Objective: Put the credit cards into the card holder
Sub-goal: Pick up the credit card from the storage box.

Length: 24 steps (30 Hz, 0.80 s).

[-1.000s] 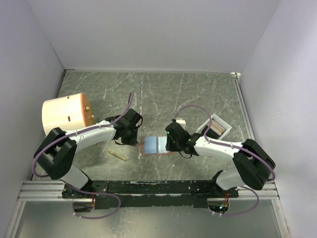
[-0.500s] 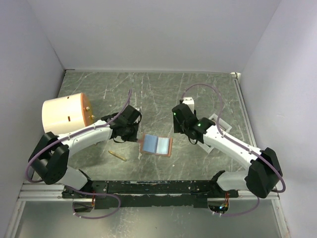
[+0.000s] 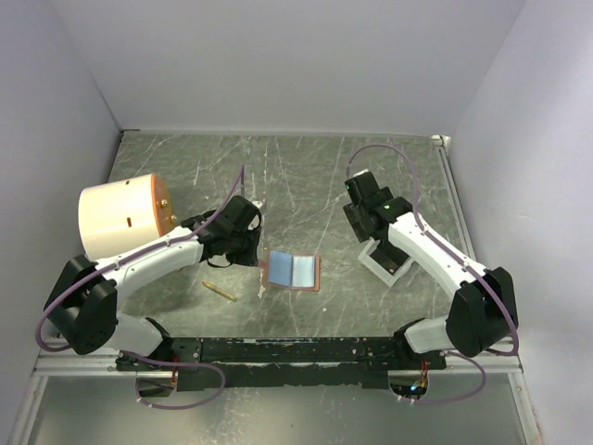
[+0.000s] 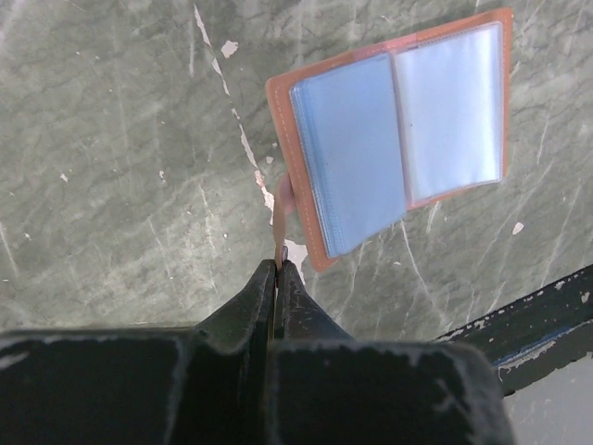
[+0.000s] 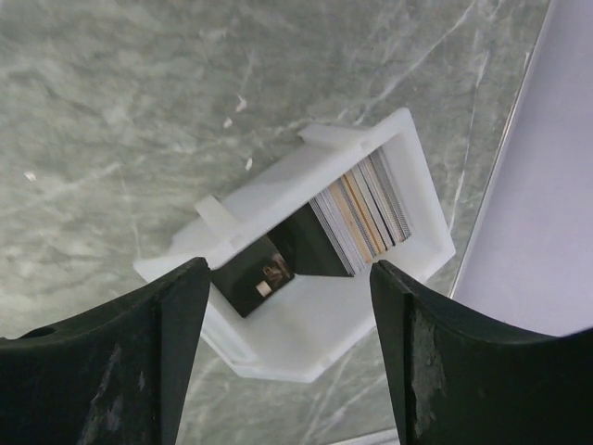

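Note:
The card holder [image 3: 292, 271] lies open on the table, tan-brown, with a pale blue page on the left and a whitish page on the right [image 4: 398, 139]. My left gripper [image 3: 252, 257] is shut on its thin snap tab [image 4: 279, 218] at the holder's left edge. Several credit cards [image 5: 366, 209] stand on edge in a white tray [image 5: 422, 199], with a dark card [image 5: 255, 278] lying flat beside them. My right gripper [image 5: 287, 271] hangs open right above that tray [image 3: 384, 264], holding nothing.
A big cream cylinder [image 3: 120, 218] lies at the left, behind my left arm. A small brass-coloured stick [image 3: 220, 291] rests on the table near the holder. White walls close in the back and both sides.
My right gripper left the card holder, swung back right to above the tray, and opened. My left gripper closed on the holder's tab.

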{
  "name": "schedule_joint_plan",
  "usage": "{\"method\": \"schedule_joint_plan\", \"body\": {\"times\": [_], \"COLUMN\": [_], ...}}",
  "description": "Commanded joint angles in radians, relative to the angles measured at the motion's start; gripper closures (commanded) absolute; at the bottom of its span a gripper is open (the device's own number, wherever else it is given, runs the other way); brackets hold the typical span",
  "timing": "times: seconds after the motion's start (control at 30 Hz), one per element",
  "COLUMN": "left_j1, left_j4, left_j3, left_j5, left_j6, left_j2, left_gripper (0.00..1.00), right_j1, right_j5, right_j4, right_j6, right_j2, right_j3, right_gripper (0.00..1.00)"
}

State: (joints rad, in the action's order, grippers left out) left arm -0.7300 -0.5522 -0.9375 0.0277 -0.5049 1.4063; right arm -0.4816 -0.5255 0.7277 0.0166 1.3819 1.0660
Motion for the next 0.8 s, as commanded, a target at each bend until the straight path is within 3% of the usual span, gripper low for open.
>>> {"method": "schedule_joint_plan", "body": {"times": [0.0,0.43,0.77], "left_j1": [0.005,0.004,0.005], "left_j4": [-0.001,0.004,0.008], "left_j3": [0.005,0.014,0.011], "left_j5": [0.072,0.089,0.101], "left_j6": [0.011,0.014,0.017], "left_j2": [-0.008,-0.048,-0.043], "left_gripper": [0.93,0.93,0.93], "right_j1": [0.046,0.210,0.212], "right_j5": [0.097,0.167,0.133], "right_j4": [0.011,-0.103,-0.263], "right_j6": [-0.226,-0.382,-0.449], "right_j2": [-0.062,-0.013,0.027], "right_j3": [-0.055,-0.189,-0.265], "right_gripper": [0.29,0.27,0.27]}}
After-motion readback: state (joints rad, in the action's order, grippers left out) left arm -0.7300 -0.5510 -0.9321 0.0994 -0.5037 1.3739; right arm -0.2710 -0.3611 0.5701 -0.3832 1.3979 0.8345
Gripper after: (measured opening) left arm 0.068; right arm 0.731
